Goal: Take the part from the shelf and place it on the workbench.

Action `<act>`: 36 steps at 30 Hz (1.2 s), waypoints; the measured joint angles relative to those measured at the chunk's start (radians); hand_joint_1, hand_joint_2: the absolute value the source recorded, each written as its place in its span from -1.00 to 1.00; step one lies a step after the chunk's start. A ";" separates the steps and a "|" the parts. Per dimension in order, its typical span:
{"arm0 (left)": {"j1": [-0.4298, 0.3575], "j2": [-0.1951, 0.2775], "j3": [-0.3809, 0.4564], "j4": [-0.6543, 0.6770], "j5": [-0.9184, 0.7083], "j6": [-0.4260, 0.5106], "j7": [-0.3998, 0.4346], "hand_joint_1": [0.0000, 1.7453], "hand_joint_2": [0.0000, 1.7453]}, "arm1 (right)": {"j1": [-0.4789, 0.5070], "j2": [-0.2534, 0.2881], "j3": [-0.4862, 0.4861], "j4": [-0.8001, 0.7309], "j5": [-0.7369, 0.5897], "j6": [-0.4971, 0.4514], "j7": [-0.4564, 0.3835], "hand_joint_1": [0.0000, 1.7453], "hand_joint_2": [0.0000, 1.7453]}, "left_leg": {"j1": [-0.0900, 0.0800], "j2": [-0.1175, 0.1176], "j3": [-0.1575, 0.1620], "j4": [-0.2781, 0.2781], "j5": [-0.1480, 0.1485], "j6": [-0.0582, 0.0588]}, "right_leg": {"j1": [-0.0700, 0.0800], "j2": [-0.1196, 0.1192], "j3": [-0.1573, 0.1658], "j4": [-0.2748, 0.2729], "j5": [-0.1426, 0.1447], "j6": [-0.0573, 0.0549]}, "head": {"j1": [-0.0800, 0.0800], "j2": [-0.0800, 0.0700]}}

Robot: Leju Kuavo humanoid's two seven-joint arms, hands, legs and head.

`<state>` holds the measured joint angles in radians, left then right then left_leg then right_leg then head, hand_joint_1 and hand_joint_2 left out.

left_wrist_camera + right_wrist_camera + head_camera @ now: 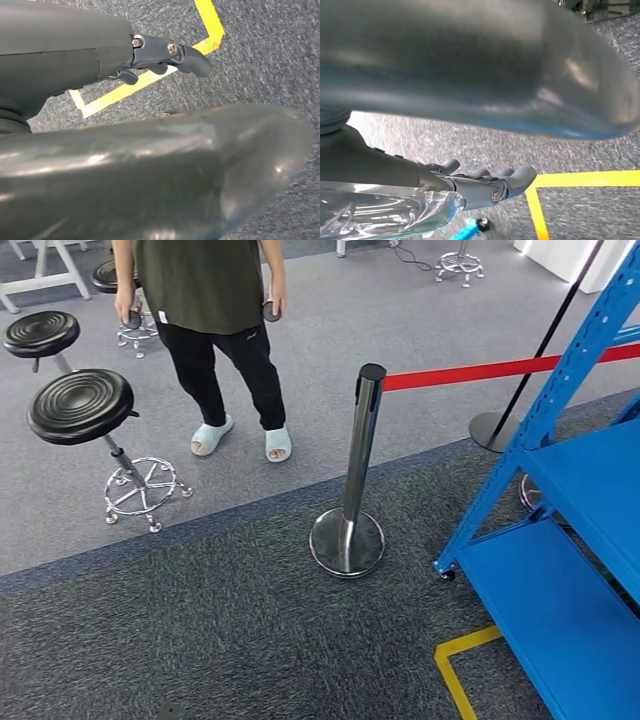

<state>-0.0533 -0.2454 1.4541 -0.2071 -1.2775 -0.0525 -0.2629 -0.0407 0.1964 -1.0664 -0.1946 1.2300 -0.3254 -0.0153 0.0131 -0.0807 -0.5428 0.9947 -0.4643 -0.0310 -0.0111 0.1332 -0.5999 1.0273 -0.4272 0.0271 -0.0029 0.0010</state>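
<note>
The blue shelf (581, 540) stands at the right of the head view, and the boards I can see are bare. My right hand (486, 185) hangs over the grey carpet. A clear plastic bag (388, 212) lies close against the hand, held with the fingers (516, 177) lying nearly straight along it. What the bag contains is hard to make out. My left hand (166, 52) hangs over the carpet with its fingers stretched out and nothing in it.
A chrome stanchion (351, 510) with a red belt (498, 370) stands ahead, beside the shelf. A person (219, 340) stands beyond it, next to two black stools (83, 405). Yellow floor tape (453, 665) runs by the shelf's foot (471, 227).
</note>
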 joint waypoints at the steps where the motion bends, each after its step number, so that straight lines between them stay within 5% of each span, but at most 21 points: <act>1: -0.001 0.001 0.000 0.000 -0.003 -0.005 0.002 -1.00 -1.00 | 0.001 0.000 0.000 0.000 0.000 0.000 -0.004 -1.00 -1.00 | -0.001 0.004 0.002 -0.007 -0.002 0.005 | -0.001 0.011 -0.006 -0.001 0.002 0.007 | 0.000 0.000; 3: -0.002 0.007 -0.001 0.000 -0.015 -0.023 0.008 -1.00 -1.00 | 0.007 0.002 0.000 0.000 0.000 0.000 -0.009 -1.00 -1.00 | -0.002 0.026 0.003 -0.010 0.003 0.017 | -0.003 0.001 -0.014 0.002 0.000 0.018 | 0.001 0.000; 6: 0.001 0.021 -0.001 0.000 -0.024 -0.040 0.013 -1.00 -1.00 | 0.007 0.002 0.000 0.000 -0.002 0.001 -0.011 -1.00 -1.00 | -0.001 0.055 0.006 -0.015 0.004 0.031 | 0.002 -0.087 -0.046 0.070 -0.047 0.024 | 0.011 0.000; 9: 0.002 0.023 -0.001 0.000 -0.024 -0.041 0.014 -1.00 -1.00 | 0.005 0.002 0.000 0.000 -0.003 0.002 -0.011 -1.00 -1.00 | -0.002 0.061 0.007 -0.015 0.004 0.033 | 0.002 -0.101 -0.057 0.094 -0.063 0.026 | 0.013 0.000; 11: 0.005 0.029 -0.002 0.000 -0.029 -0.044 0.016 -1.00 -1.00 | 0.003 0.003 -0.003 0.000 -0.010 0.002 -0.008 -1.00 -1.00 | -0.004 0.092 0.010 -0.015 0.000 0.034 | 0.001 -0.116 -0.086 0.163 -0.087 0.030 | 0.012 0.000; 13: 0.008 0.035 -0.005 0.000 -0.040 -0.053 0.017 -1.00 -1.00 | 0.003 0.004 -0.011 0.000 -0.030 -0.002 -0.014 -1.00 -1.00 | -0.006 0.143 0.020 -0.014 -0.009 0.028 | 0.000 -0.155 -0.061 0.139 -0.068 0.034 | 0.011 0.000; 14: 0.007 0.038 -0.007 0.000 -0.047 -0.054 0.017 -1.00 -1.00 | 0.004 0.005 -0.017 0.000 -0.043 -0.003 -0.022 -1.00 -1.00 | -0.008 0.163 0.026 -0.013 -0.014 0.022 | 0.001 -0.175 -0.023 0.076 -0.038 0.031 | 0.011 0.000; 16: 0.006 0.036 -0.011 0.000 -0.055 -0.037 0.016 -1.00 -1.00 | -0.003 0.007 -0.031 0.000 -0.071 -0.006 -0.038 -1.00 -1.00 | -0.013 0.181 0.034 -0.012 -0.020 0.011 | 0.004 -0.194 0.012 0.011 -0.020 0.018 | 0.009 0.000; 18: -0.001 0.027 -0.018 0.000 -0.061 -0.015 0.015 -1.00 -1.00 | -0.011 0.009 -0.052 0.000 -0.105 -0.015 -0.043 -1.00 -1.00 | -0.013 0.197 0.038 -0.014 -0.022 0.002 | 0.007 -0.173 0.008 0.012 -0.019 0.003 | 0.007 0.000; 20: -0.008 0.017 -0.024 0.000 -0.057 -0.014 0.016 -1.00 -1.00 | -0.017 0.012 -0.073 0.000 -0.127 -0.028 -0.047 -1.00 -1.00 | -0.009 0.175 0.033 0.003 -0.039 -0.009 | 0.005 -0.151 0.006 0.008 -0.015 -0.010 | 0.006 0.000; 22: -0.011 0.011 -0.025 0.000 -0.050 -0.023 0.016 -1.00 -1.00 | -0.025 0.013 -0.090 0.000 -0.141 -0.037 -0.055 -1.00 -1.00 | -0.006 0.121 -0.011 0.097 -0.094 -0.016 | 0.001 -0.128 0.006 0.005 -0.010 -0.020 | 0.002 0.000; 24: -0.007 0.006 -0.025 0.000 -0.044 -0.026 0.015 -1.00 -1.00 | -0.031 0.014 -0.103 0.000 -0.150 -0.041 -0.067 -1.00 -1.00 | -0.006 0.092 -0.082 0.235 -0.151 -0.016 | 0.002 -0.101 0.004 0.005 -0.009 -0.026 | 0.000 0.000; 26: -0.004 0.004 -0.025 0.000 -0.042 -0.025 0.016 -1.00 -1.00 | -0.030 0.014 -0.113 0.000 -0.153 -0.043 -0.076 -1.00 -1.00 | -0.006 0.085 -0.114 0.277 -0.138 -0.013 | 0.003 -0.069 0.005 0.005 -0.009 -0.026 | -0.001 0.000; 29: -0.005 0.003 -0.025 0.000 -0.041 -0.024 0.018 -1.00 -1.00 | -0.029 0.016 -0.122 0.000 -0.154 -0.044 -0.082 -1.00 -1.00 | -0.004 0.040 -0.049 0.107 -0.026 -0.002 | 0.002 -0.022 0.005 0.006 -0.006 -0.019 | -0.001 0.000; 32: -0.006 0.002 -0.025 0.000 -0.039 -0.023 0.014 -1.00 -1.00 | -0.031 0.018 -0.127 0.000 -0.154 -0.044 -0.083 -1.00 -1.00 | -0.002 -0.008 -0.005 0.000 0.000 0.004 | -0.001 0.016 -0.007 0.006 -0.002 -0.001 | 0.000 0.000; 34: -0.008 0.000 -0.025 0.000 -0.038 -0.013 -0.001 -1.00 -1.00 | -0.026 0.018 -0.131 0.000 -0.155 -0.043 -0.078 -1.00 -1.00 | -0.002 0.014 -0.002 -0.009 0.003 0.013 | -0.006 0.028 -0.016 0.001 0.003 0.013 | 0.000 0.000; 36: -0.010 -0.004 -0.025 0.000 -0.039 0.008 -0.018 -1.00 -1.00 | -0.025 0.018 -0.134 0.000 -0.157 -0.041 -0.067 -1.00 -1.00 | -0.001 0.042 0.001 -0.016 0.007 0.026 | -0.001 -0.021 -0.039 0.041 -0.023 0.021 | 0.005 0.000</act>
<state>-0.0629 -0.2493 1.4288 -0.2068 -1.3169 -0.0445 -0.2811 -0.0655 0.2148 -1.2003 -0.1942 1.0732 -0.3666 -0.0824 0.0118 -0.0387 -0.5420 0.9791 -0.4572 -0.0052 -0.0125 0.1121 -0.6386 1.0687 -0.4506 0.0483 0.0025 0.0011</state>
